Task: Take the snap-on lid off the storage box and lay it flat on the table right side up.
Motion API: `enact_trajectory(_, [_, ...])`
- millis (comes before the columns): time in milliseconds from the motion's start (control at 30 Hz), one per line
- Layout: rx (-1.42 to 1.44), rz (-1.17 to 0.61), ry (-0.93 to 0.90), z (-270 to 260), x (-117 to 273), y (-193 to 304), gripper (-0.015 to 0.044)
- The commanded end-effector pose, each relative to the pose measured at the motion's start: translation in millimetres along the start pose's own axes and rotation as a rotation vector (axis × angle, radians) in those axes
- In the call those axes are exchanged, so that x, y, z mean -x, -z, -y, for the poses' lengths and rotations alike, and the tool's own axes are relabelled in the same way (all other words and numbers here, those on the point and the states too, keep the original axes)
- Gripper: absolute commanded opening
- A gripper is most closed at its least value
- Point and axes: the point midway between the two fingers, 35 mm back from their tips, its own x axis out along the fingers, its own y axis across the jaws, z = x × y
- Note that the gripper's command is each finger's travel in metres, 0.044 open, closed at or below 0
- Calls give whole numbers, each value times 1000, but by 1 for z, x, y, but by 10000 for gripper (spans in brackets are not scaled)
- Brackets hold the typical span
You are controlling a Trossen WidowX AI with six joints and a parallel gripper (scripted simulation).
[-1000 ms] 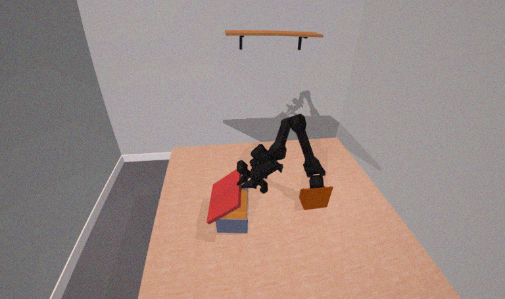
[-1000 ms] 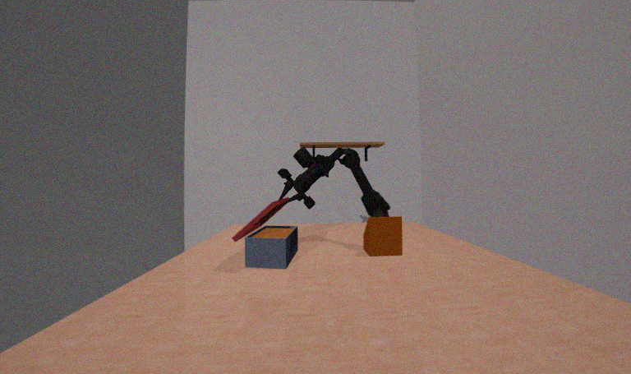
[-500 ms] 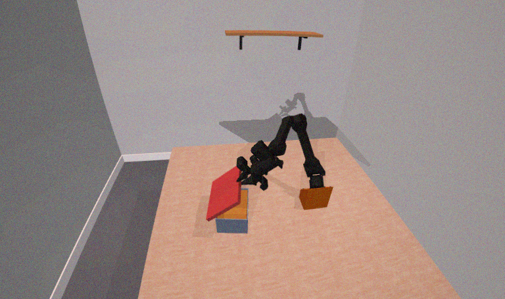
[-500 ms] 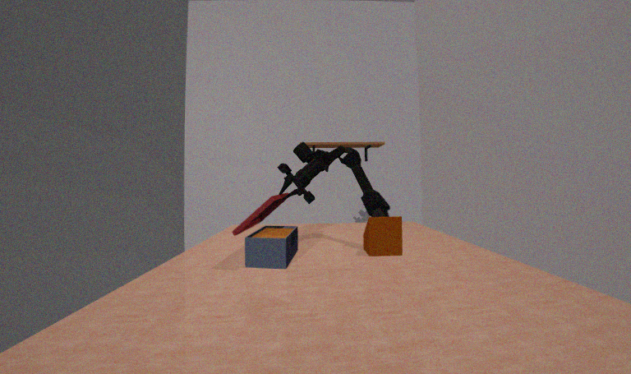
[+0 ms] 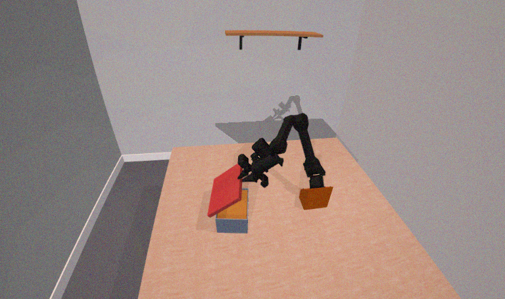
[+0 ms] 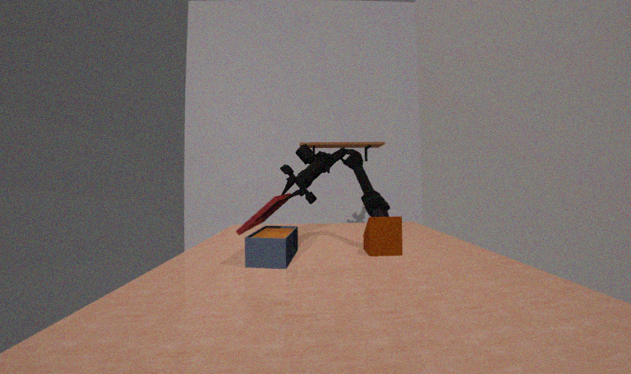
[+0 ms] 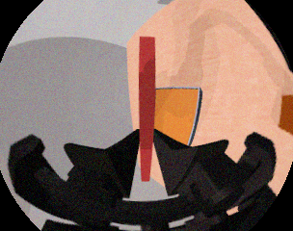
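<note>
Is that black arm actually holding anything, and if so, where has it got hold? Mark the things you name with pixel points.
Yes: the tool [image 5: 240,178] [image 6: 285,194] [image 7: 146,131] grips the red lid [image 5: 226,191] [image 6: 263,214] [image 7: 146,87] by its raised edge.

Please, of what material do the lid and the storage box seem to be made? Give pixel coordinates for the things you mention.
The flat red rectangular lid [image 5: 225,190] [image 6: 263,214] [image 7: 146,87]: perhaps matt plastic, judging by its even colour without bright highlights. The blue-grey rectangular storage box [image 5: 231,225] [image 6: 265,252] [image 7: 200,103]: possibly matt plastic too, its wall plain and grainless; painted wood remains possible.

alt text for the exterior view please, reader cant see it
A black robot arm's claw grips a tilted red lid above an open blue-gray box, orange inside. An orange block stands right of the box on a wooden table.
</note>
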Motion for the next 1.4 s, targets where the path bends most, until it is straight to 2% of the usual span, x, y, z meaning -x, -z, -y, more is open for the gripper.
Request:
enact_trajectory(0, [-6,-5,-6,-2,2,-8,0])
enact_trajectory(1367, [-2,-4,-6,5,9,-89,0])
